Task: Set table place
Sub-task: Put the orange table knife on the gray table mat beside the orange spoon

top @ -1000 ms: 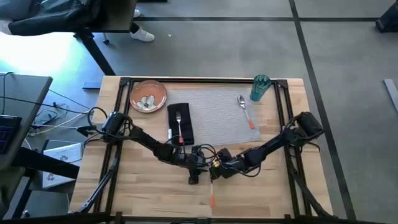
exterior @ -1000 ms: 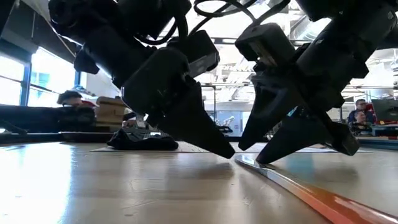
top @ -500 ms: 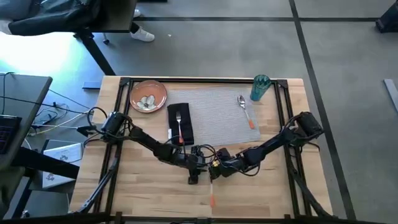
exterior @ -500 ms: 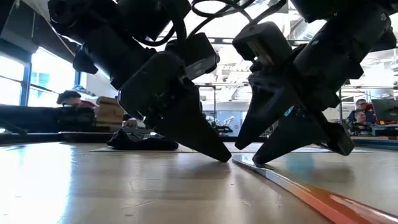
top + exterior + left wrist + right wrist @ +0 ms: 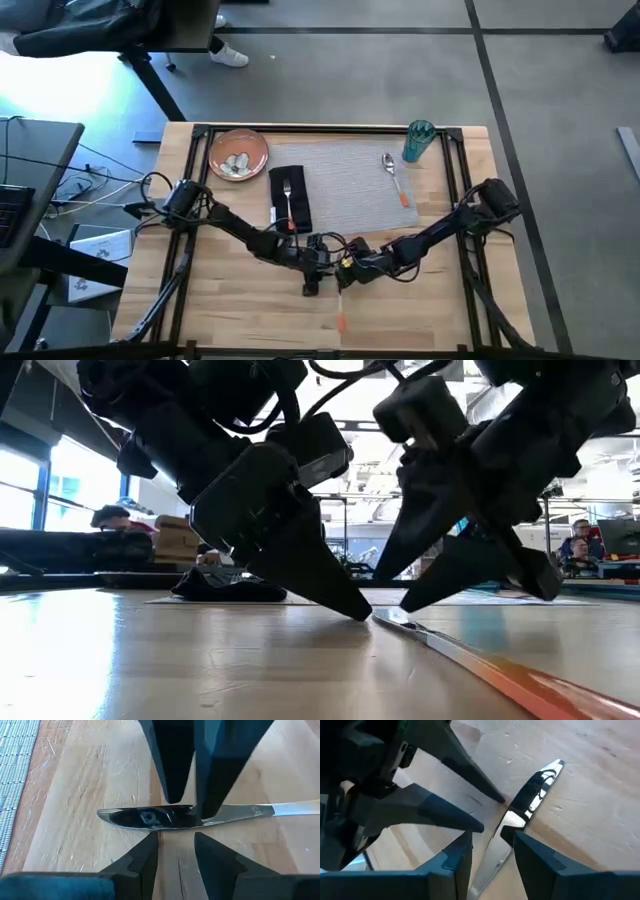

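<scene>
Down near the front middle of the light wood plank table point(image 5: 230, 310), both dark two-finger grippers meet over an orange-handled metal knife point(image 5: 470, 658) lying flat on the bare wood, in front of the grey woven rectangular placemat point(image 5: 345, 190). The left gripper point(image 5: 176, 851) has its fingers spread, tips resting on the wood just beside the shiny blade. The right gripper point(image 5: 492, 841) faces it from the other side, fingers also parted, straddling the blade with one tip touching the metal. Neither pinches the knife. On the placemat lie a black cloth napkin point(image 5: 289, 200) with an orange-handled fork point(image 5: 288, 200) on top and an orange-handled spoon point(image 5: 394, 178); a teal translucent cup point(image 5: 417, 141) and an orange-brown round plate point(image 5: 238, 154) stand at the far corners.
</scene>
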`<action>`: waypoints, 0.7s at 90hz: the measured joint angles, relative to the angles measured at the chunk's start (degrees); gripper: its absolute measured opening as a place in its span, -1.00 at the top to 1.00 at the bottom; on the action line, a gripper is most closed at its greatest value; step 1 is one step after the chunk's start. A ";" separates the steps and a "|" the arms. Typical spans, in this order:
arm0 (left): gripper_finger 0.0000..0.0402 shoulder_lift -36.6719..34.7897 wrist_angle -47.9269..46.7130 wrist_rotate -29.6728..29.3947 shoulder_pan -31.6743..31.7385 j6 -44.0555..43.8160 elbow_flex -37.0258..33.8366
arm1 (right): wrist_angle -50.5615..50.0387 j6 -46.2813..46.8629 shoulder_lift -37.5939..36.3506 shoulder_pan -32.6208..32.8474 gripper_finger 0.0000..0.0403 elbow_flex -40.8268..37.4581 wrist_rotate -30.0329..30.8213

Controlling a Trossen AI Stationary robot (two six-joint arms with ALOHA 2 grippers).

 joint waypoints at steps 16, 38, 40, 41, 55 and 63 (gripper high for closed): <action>0.45 0.00 -0.02 -0.03 0.02 0.00 0.00 | 1.99 0.19 2.19 0.02 0.38 0.11 0.18; 0.45 -0.02 -0.31 -0.08 0.02 -0.04 0.02 | 1.60 0.13 2.21 0.04 0.38 0.17 0.15; 0.45 -0.02 -0.34 -0.07 0.00 -0.04 0.02 | 1.60 0.13 2.21 0.04 0.38 0.17 0.13; 0.45 -0.02 -0.36 -0.07 -0.04 -0.04 0.02 | 1.60 0.13 2.21 0.04 0.38 0.17 0.09; 0.45 -0.13 -1.63 -1.00 -1.14 0.55 0.11 | 1.71 0.13 2.21 0.04 0.38 0.17 -0.02; 0.45 -0.13 -1.89 -4.15 -2.13 6.44 0.09 | 1.78 0.11 2.23 0.04 0.38 0.17 -0.02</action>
